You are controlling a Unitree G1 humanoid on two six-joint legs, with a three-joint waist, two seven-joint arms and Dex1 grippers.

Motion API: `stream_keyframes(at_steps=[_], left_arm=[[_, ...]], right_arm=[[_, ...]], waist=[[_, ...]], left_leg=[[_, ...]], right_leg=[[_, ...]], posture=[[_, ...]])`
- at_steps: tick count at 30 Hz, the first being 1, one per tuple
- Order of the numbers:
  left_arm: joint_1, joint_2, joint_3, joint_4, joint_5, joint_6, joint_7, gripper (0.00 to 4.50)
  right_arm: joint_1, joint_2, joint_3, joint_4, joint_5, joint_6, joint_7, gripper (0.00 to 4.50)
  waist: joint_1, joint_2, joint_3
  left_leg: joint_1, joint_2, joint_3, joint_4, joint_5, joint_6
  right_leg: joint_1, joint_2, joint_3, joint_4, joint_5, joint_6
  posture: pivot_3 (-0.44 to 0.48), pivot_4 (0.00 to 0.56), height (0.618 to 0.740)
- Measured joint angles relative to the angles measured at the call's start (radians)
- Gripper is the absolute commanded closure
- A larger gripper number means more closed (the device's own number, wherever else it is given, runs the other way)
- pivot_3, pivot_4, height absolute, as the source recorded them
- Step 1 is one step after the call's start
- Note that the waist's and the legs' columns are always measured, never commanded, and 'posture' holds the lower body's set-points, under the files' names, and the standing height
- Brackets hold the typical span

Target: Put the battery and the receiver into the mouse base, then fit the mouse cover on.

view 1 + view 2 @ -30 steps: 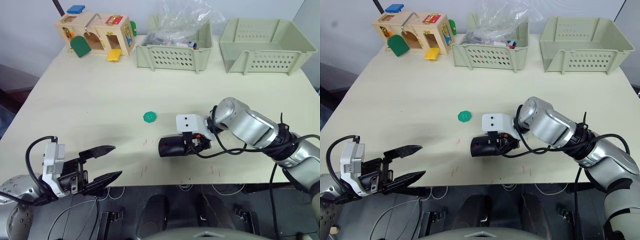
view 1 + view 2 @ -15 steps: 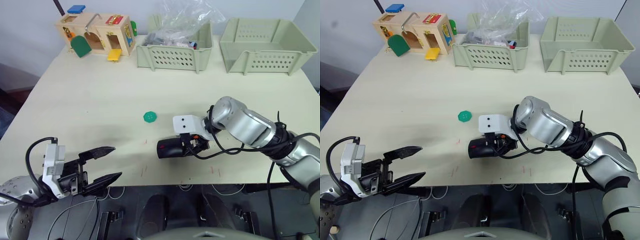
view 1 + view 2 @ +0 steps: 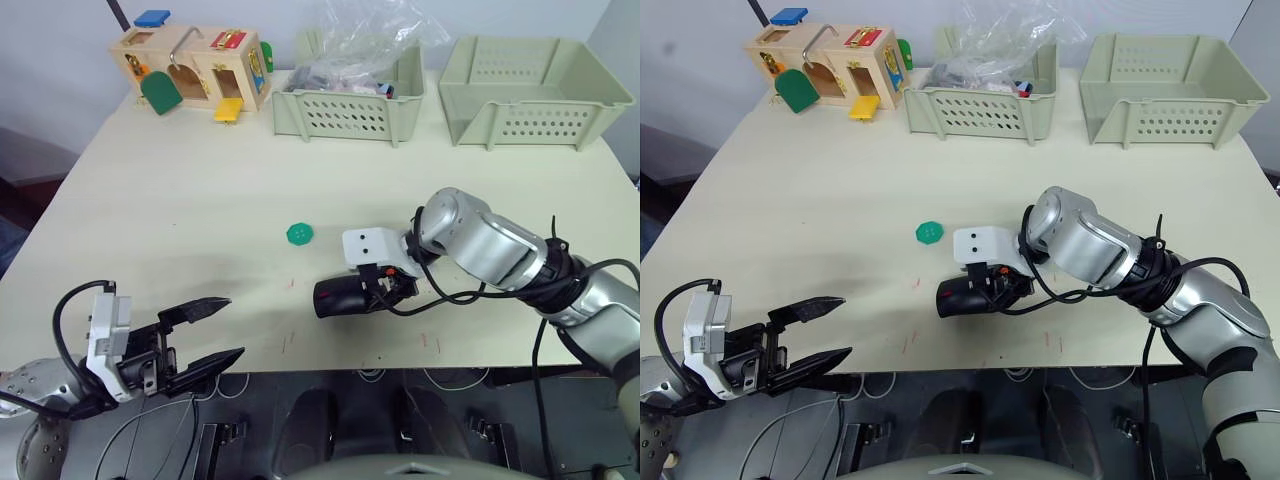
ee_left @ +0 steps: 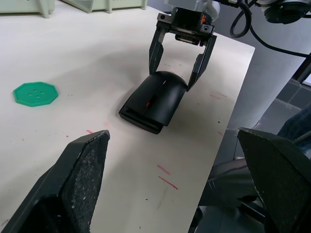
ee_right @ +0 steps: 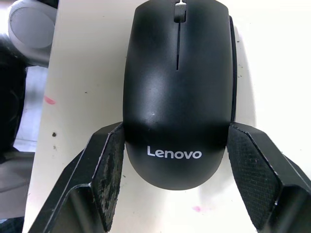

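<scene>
One word reads clearly: "Lenovo", in small white letters on the cover [image 5: 178,92], near its rounded end, the end lying between the right gripper's [image 5: 177,170] jaws. Nothing else on the tabletop [image 3: 200,190] carries text, numbers or signs that can be made out.

Black mouse cover [image 5: 177,92] with white lettering, green disc [image 3: 300,234], pale green baskets [image 3: 538,90]

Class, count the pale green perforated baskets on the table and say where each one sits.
2. One basket, holding a clear plastic bag, sits at the table's far edge, middle. The other basket sits beside it, at the far right corner.
</scene>
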Motion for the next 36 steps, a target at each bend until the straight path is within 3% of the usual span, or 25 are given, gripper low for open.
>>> stream_keyframes(at_steps=[16,17,19,36], left_arm=[[0.011,-0.010,0.000,-0.019,0.001,-0.001,0.008,0.00],[0.012,-0.010,0.000,-0.020,0.001,-0.001,0.008,0.00],[0.016,-0.010,0.000,-0.023,0.001,-0.001,0.009,0.00],[0.016,-0.010,0.000,-0.025,0.000,0.000,0.009,0.00]], right_arm=[[-0.021,0.028,-0.001,0.050,-0.005,0.003,-0.008,1.28],[-0.021,0.030,-0.001,0.050,-0.005,0.003,-0.010,1.83],[-0.020,0.031,-0.001,0.050,-0.005,0.003,-0.012,2.11],[-0.020,0.036,0.000,0.052,-0.009,0.000,-0.023,2.11]], waist=[[0.000,0.000,0.000],[0.000,0.000,0.000],[0.000,0.000,0.000],[0.000,0.000,0.000]], left_leg=[[0.000,0.000,0.000,0.000,0.000,0.000],[0.000,0.000,0.000,0.000,0.000,0.000],[0.000,0.000,0.000,0.000,0.000,0.000],[0.000,0.000,0.000,0.000,0.000,0.000]], right_leg=[[0.000,0.000,0.000,0.000,0.000,0.000],[0.000,0.000,0.000,0.000,0.000,0.000],[0.000,0.000,0.000,0.000,0.000,0.000],[-0.001,0.000,0.000,0.000,0.000,0.000]], posture=[[0.000,0.150,0.740],[0.000,0.150,0.740],[0.000,0.150,0.740],[0.000,0.150,0.740]])
